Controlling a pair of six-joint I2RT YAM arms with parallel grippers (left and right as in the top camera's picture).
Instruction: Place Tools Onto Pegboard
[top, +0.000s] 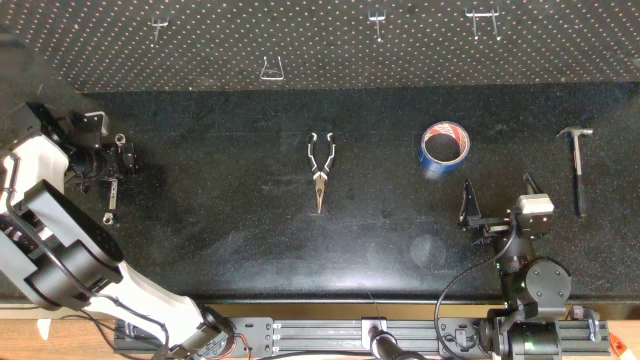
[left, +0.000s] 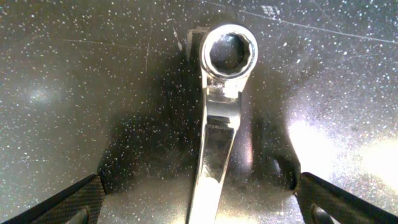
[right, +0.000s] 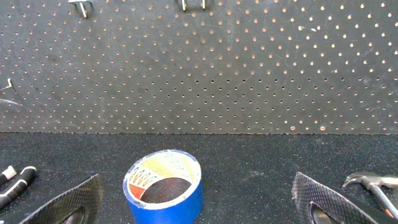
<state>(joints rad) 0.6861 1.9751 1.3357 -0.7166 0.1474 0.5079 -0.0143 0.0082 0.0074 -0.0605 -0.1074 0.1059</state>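
Nothing hangs on the pegboard yet. The left gripper spreads wide astride the wrench. The right gripper is wide too, with the pliers, tape and hammer lying loose.

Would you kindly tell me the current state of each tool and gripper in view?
combination wrench: flat on the table.
left gripper: open, straddling the wrench.
right gripper: open, holding nothing.
needle-nose pliers: shut, flat on table.
blue tape roll: flat on table.
hammer: flat on table.
pegboard hooks: bare.
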